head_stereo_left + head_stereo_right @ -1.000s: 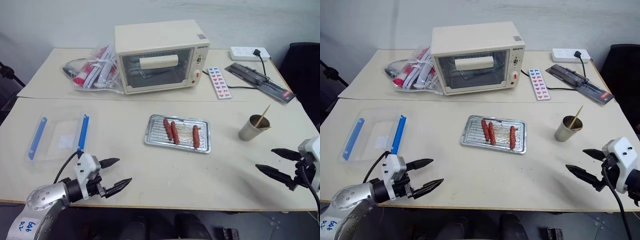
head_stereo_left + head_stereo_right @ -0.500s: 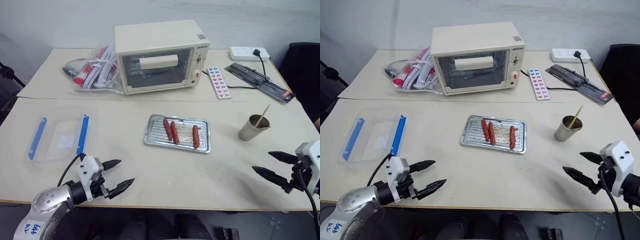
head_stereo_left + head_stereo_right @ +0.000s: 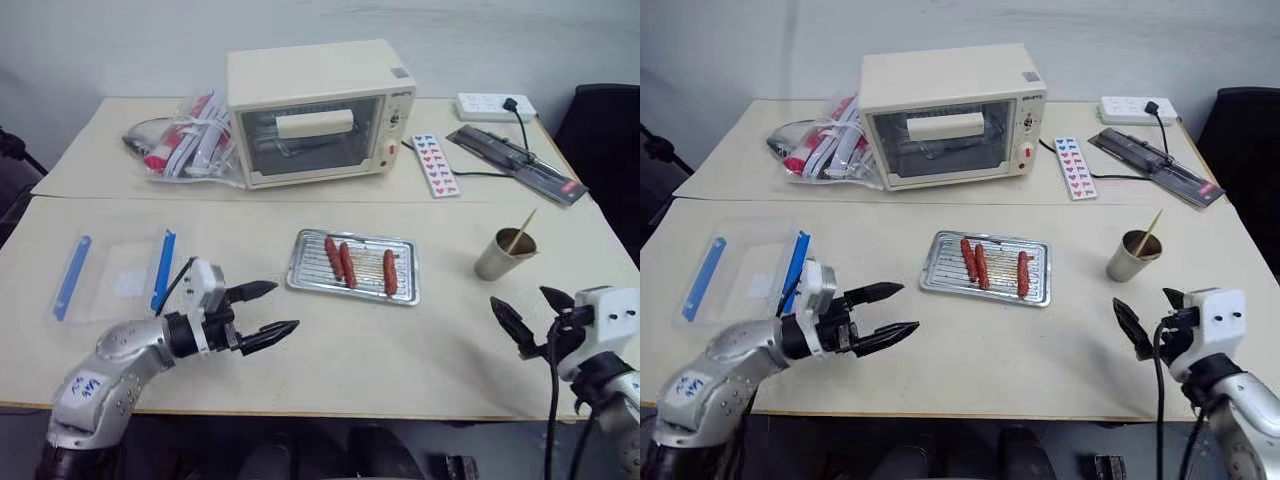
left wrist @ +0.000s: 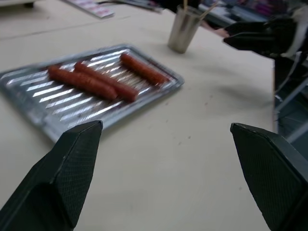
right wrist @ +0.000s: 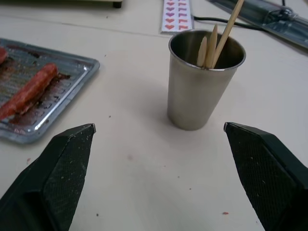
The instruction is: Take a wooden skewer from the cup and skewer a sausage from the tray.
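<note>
Three sausages (image 3: 357, 266), one tray (image 3: 304, 270), one cup (image 5: 203, 82), three skewers (image 5: 226, 30).

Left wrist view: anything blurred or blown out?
Left wrist view: tray and sausages are soft, the cup behind blurrier still, with bright streaks on the tray ribs. Right wrist view: cup and skewers are sharp.

It looked like a lab or office test space: a plain tabletop (image 3: 330, 345) held a toaster oven (image 3: 316, 110), a power strip (image 3: 496, 106) and a black office chair (image 3: 600, 150) beside it.
</note>
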Controlling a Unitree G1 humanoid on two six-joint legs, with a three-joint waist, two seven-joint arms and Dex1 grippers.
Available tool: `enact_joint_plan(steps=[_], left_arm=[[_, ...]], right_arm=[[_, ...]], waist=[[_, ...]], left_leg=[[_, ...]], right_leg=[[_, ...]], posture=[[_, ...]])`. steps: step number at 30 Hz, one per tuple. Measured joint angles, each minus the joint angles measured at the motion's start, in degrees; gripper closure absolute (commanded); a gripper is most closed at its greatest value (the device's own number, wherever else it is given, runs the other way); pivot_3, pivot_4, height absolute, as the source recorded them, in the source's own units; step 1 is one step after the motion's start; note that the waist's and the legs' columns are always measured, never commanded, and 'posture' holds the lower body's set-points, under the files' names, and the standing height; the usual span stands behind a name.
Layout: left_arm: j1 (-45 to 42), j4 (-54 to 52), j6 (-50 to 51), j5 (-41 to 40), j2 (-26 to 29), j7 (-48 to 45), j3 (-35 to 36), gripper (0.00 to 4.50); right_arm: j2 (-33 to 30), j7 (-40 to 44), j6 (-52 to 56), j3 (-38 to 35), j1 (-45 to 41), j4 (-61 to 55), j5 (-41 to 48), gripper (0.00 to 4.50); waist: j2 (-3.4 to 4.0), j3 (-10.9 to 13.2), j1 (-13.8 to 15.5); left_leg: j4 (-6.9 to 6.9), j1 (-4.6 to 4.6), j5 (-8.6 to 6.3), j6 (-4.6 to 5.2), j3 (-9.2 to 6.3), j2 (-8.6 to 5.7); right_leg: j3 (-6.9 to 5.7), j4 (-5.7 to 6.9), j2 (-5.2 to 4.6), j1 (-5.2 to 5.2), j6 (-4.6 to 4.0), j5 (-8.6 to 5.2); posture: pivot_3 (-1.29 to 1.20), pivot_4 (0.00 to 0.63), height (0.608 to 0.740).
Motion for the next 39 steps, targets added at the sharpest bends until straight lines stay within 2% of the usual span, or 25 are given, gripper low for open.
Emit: enact_joint_plan(steps=[5, 13, 22, 27, 31, 39], left_arm=[[-9.5, 0.2, 4.1, -4.5, 2.7, -6.1, -3.1, 0.0], [-16.5, 5.4, 2.7, -2.6, 2.9, -12.3, -8.0, 0.0], [-16.8, 9.1, -1.5, 1.0, 2.8, -16.0, -8.8, 0.0], [-15.6, 10.6, -3.7, 2.9, 3.1, -17.7, -8.8, 0.0], [-15.6, 11.4, -5.0, 3.5, 3.1, -18.6, -8.7, 0.0], [-18.5, 11.4, -4.9, 4.0, 2.2, -18.7, -9.6, 0.0]], right_arm=[[0.3, -4.7, 1.6, 2.5, -5.2, -2.3, 0.8, 0.0], [-0.1, -6.6, 2.2, 6.2, -10.7, 0.1, 0.6, 0.0], [-0.1, -7.1, 2.0, 8.2, -11.7, 2.2, -0.7, 0.0], [-0.2, -7.0, 3.3, 7.8, -8.1, -1.0, 1.5, 0.0], [-0.4, -7.1, 3.5, 6.9, -5.7, -1.8, 1.7, 0.0], [-2.5, -7.8, 3.5, 3.7, -8.4, -1.6, 1.8, 0.0]], waist=[[0.0, 0.0, 0.0], [0.0, 0.0, -0.1], [0.0, 0.0, 0.0], [0.0, 0.0, 0.0], [-0.01, 0.0, 0.0], [-0.01, 0.0, 0.0]], left_leg=[[0.05, 0.0, 0.02, -0.03, 0.0, -0.02], [0.06, -0.03, 0.06, -0.05, 0.0, -0.01], [0.08, -0.07, 0.06, -0.03, 0.0, 0.0], [0.09, -0.08, 0.06, -0.03, -0.01, 0.0], [0.14, -0.08, 0.06, -0.02, 0.0, 0.0], [0.15, -0.08, 0.06, -0.01, 0.0, 0.0]], right_leg=[[0.01, 0.03, 0.01, -0.01, 0.0, 0.0], [0.01, 0.03, 0.04, -0.06, -0.01, 0.0], [0.02, 0.03, 0.04, -0.08, -0.01, 0.0], [0.01, 0.03, 0.04, -0.08, -0.01, 0.0], [0.02, 0.05, 0.03, -0.08, -0.01, 0.0], [0.02, 0.08, 0.04, -0.08, 0.0, 0.0]], posture=[[0.0, 0.15, 0.74], [0.0, 0.15, 0.74], [0.0, 0.15, 0.74], [0.0, 0.15, 0.74], [0.0, 0.15, 0.74], [0.0, 0.15, 0.74]])
